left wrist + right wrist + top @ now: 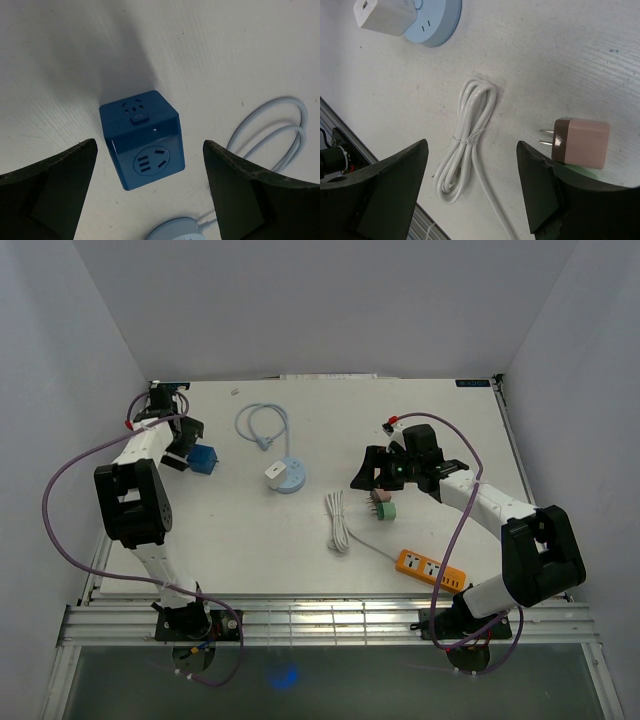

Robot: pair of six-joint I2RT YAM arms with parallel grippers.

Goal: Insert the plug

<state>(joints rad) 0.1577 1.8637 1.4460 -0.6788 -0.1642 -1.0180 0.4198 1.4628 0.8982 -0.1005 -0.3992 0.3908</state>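
The plug [580, 142] is a pink block with a brown face and two metal prongs. It lies on the table [450, 440] beside a green piece [387, 511], just right of my right gripper's [472, 142] open jaws. From above, the right gripper [365, 475] hovers left of the plug [378, 497], holding nothing. A blue cube socket [142, 145] sits between the wide-open fingers of my left gripper [149, 142], untouched. From above, the cube [205, 461] lies at the left gripper [185, 455].
A round light-blue socket [288, 480] carries a white charger [275, 471], and its cable [262, 425] loops behind it. A tied white cord bundle [467, 140] runs to an orange power strip [431, 567] near the front edge.
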